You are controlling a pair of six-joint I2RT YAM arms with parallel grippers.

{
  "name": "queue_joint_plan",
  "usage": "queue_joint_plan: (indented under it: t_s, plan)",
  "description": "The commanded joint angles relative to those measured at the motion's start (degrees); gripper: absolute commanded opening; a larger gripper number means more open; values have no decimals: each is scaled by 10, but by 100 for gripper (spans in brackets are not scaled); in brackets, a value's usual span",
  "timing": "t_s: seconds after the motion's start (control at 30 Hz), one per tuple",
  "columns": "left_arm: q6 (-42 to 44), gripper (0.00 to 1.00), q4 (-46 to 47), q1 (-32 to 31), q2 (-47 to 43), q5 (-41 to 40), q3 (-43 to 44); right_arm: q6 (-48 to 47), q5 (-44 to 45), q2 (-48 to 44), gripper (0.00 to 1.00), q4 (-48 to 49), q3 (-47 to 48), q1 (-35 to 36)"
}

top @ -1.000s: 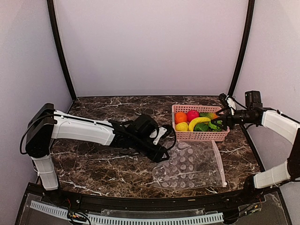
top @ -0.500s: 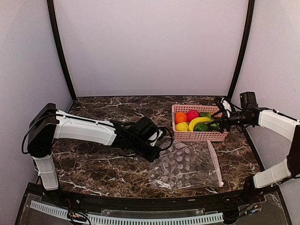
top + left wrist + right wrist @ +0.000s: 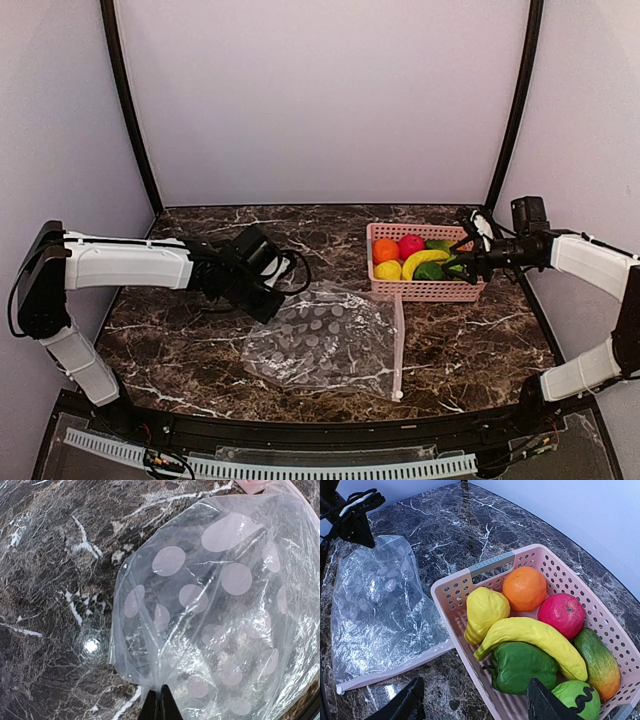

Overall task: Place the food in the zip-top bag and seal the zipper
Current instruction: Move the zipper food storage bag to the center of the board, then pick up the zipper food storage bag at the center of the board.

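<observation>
On the table (image 3: 190, 350), left gripper (image 3: 160, 705) pinches the zip-top bag (image 3: 325, 340).

My two arms are built alike, with white shells over the long links and black housings at the joints. My left arm (image 3: 130, 265) has a bulky black shoulder block (image 3: 40, 285) at the left edge of the desk (image 3: 200, 360). Loose black cables (image 3: 292, 268) loop beside its wrist. My right arm (image 3: 590, 262), at the desk's right edge, carries a small black camera box (image 3: 528, 213). My left fingers (image 3: 150, 710) taper to thin black tips. My right fingers (image 3: 406, 702) are broader, matte black.
</observation>
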Motion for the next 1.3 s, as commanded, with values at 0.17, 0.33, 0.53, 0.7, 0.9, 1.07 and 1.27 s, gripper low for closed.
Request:
queue_joint_plan:
  t_s: [0.17, 0.33, 0.53, 0.7, 0.9, 1.07, 1.27]
  plan:
    - [77, 1, -88, 42, -45, -73, -48, -6, 3, 11, 68, -6, -3, 6]
    - [107, 1, -94, 71, -76, -109, -64, -7, 5, 10, 68, -8, -3, 6]
    - [138, 5, -133, 93, -72, -139, -28, -8, 3, 10, 68, -10, -3, 7]
    - [98, 67, -214, 71, -53, -156, 91, -9, 4, 11, 68, -10, -3, 7]
    - [55, 75, -211, -25, -16, -175, 194, -10, 4, 17, 67, -11, -3, 9]
    - [-85, 66, -280, -80, 104, -178, 323, -8, 4, 12, 67, -9, -3, 11]
    - [-133, 63, -328, -143, 209, -234, 435, -4, 6, 10, 68, 0, -8, 12]
